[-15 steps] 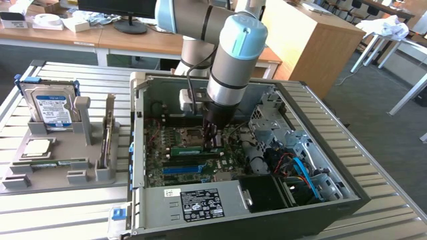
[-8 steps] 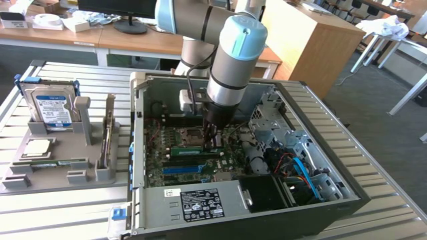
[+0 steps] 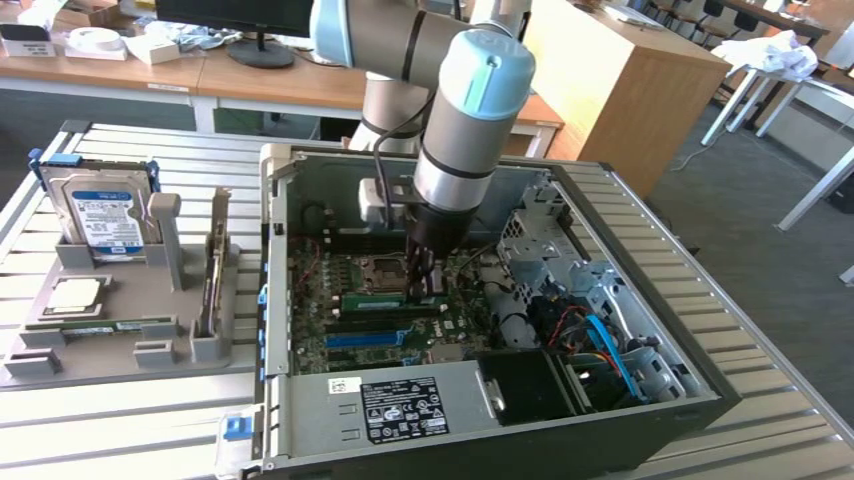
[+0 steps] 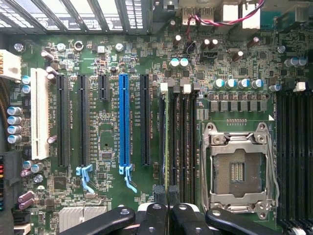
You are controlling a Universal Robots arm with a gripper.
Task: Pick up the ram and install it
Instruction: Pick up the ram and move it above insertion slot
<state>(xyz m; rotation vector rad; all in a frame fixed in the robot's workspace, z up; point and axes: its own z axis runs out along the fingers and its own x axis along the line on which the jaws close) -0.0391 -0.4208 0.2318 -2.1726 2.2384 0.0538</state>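
Observation:
The ram (image 4: 167, 142) appears edge-on in the wrist view, a thin green strip standing in the memory slot beside several empty black slots (image 4: 183, 137). My gripper (image 4: 167, 208) is shut on its near end, the black fingers (image 4: 151, 215) pressed together around it. In the exterior view the gripper (image 3: 430, 288) reaches straight down into the open computer case. The ram (image 3: 380, 298) shows there as a green strip on the motherboard, just off the empty processor socket (image 3: 387, 268).
The case walls (image 3: 280, 250) and the drive cage (image 3: 561, 260) close in around the arm. A blue slot (image 4: 124, 122) lies beside the memory slots. A grey fixture (image 3: 120, 340) on the exterior view's left holds a hard drive (image 3: 100, 215), a silver chip (image 3: 74, 293) and another green stick (image 3: 100, 325).

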